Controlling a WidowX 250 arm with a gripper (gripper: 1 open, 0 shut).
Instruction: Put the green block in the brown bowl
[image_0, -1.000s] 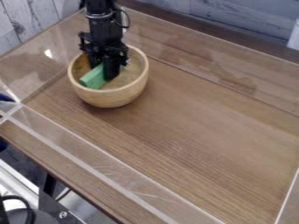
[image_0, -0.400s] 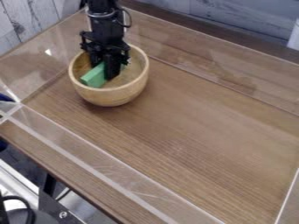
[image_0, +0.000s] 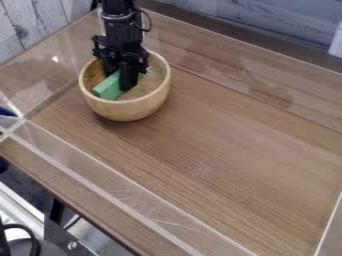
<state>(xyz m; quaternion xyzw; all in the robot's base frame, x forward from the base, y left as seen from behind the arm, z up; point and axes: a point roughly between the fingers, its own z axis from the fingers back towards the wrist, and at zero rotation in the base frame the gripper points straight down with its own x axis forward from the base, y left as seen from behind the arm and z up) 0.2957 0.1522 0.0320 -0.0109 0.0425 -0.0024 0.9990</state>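
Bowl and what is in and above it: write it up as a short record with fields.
bowl: round, light brown, upright on the table, toward its far left part
block: green, elongated, inside the bowl
block pose: slanted, its near end toward the bowl's left side
tool: black, reaching down into the bowl over the block's far end
grip: the tool hides the contact, so a hold cannot be confirmed
table: wooden, brown

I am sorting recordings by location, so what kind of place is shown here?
Probably a workshop or lab corner: a wooden table, clear plastic along its edge, and black cables beside it.
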